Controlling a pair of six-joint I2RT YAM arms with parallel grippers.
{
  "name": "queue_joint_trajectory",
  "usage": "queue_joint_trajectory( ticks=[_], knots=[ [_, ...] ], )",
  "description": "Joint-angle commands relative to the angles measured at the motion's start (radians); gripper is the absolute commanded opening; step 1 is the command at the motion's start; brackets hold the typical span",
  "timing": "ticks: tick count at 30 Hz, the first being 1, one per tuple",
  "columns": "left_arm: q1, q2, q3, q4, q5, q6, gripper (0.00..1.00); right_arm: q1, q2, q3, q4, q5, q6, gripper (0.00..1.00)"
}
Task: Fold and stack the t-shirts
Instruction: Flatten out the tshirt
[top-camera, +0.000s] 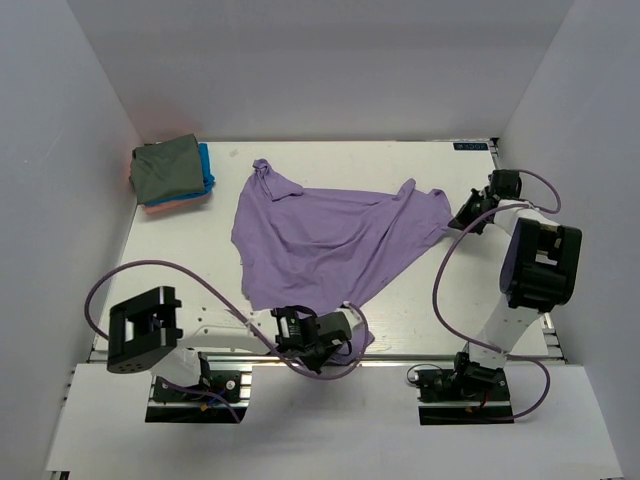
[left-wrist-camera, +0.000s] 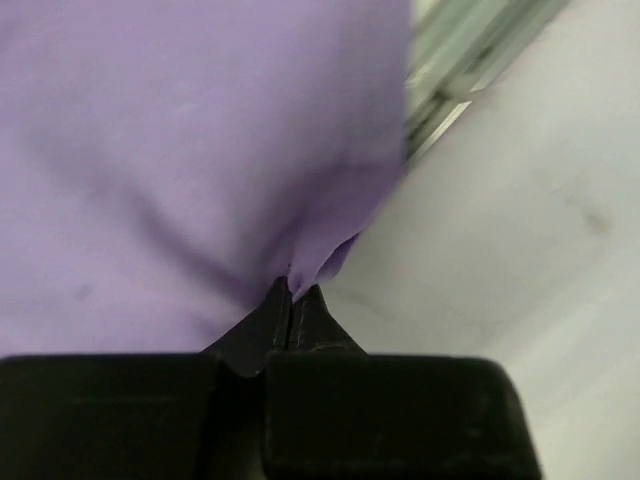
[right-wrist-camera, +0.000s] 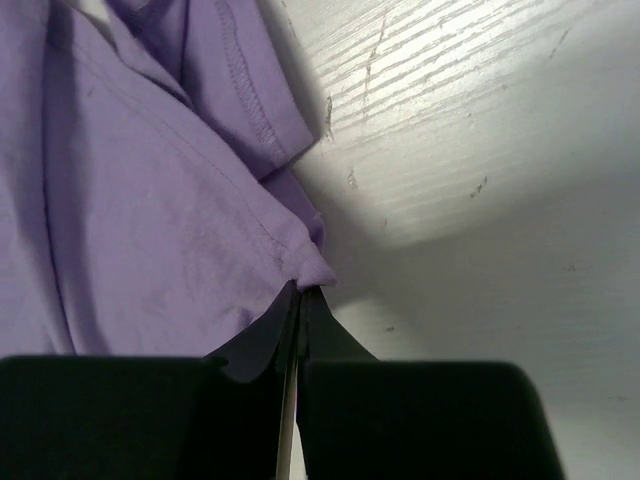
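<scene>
A large lavender-purple t-shirt (top-camera: 320, 240) lies crumpled and spread across the middle of the table. My left gripper (top-camera: 340, 338) sits at the shirt's near corner by the front edge, shut on a pinch of the purple cloth (left-wrist-camera: 310, 260). At the far right, my right gripper (top-camera: 462, 222) is shut on the shirt's right corner (right-wrist-camera: 305, 262), which tapers to a point between the fingertips. A stack of folded t-shirts (top-camera: 172, 172) rests at the back left: olive-grey on top, bright blue and salmon-pink beneath.
White walls close in the table on the left, back and right. The table's front metal rail (left-wrist-camera: 460, 90) runs just beside my left gripper. Purple cables loop from both arms over the near table.
</scene>
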Motion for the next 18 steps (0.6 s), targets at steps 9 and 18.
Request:
queue_joint_trajectory(
  ticks=[9, 18],
  knots=[
    [0.029, -0.317, 0.213, -0.315, -0.568, -0.084, 0.0, -0.002, -0.302, -0.026, -0.092, 0.073, 0.015, 0.0],
    [0.087, -0.377, 0.569, -0.3, -1.231, -0.044, 0.0, -0.002, -0.526, 0.086, -0.276, 0.207, 0.024, 0.0]
  ],
)
